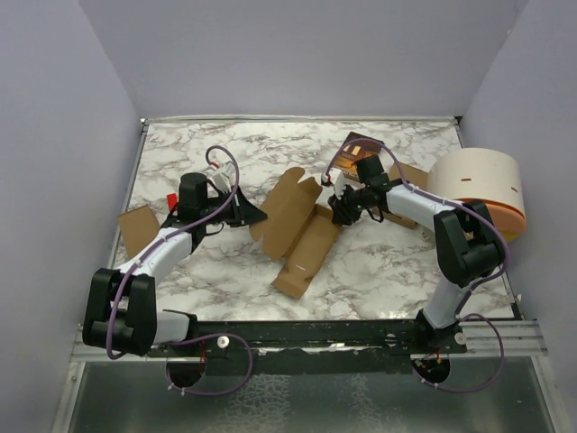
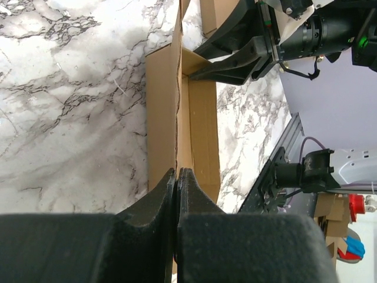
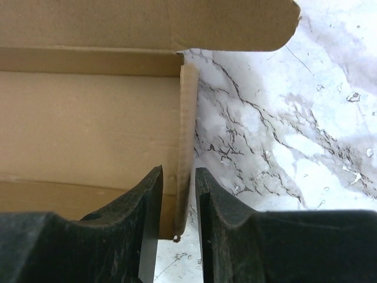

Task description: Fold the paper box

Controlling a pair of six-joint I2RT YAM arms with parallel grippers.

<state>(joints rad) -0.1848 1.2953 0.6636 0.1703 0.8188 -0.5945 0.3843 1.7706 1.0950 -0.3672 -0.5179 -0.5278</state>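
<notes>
Pinching a thin upright wall of the paper box (image 2: pixel 162 118) in the left claw (image 2: pixel 178 174), both fingers pressed together on the cardboard edge at the bottom centre of the left wrist view. Reaching in from the left side of the top view and meeting the box at the left edge of its broad raised flap.

Lying near the centre of the marbled worktop (image 1: pixel 397 271) in the top view, partly opened and slanting from lower left toward upper right, with a long trough-like body below and the broad flap above it.

Straddling a narrow end flap with the right claw (image 3: pixel 178 177) at the bottom of the right wrist view. Standing apart at the fingers, with a sliver of open space showing on the flap's left side, so not squeezing the cardboard. Coming in from the right side of the top view, with the tips at the box's upper right end.

Sitting at the far right edge of the top view, a round white drum (image 1: pixel 476 180) with an orange band. Lying at the left edge, a small loose cardboard piece (image 1: pixel 137 230).
</notes>
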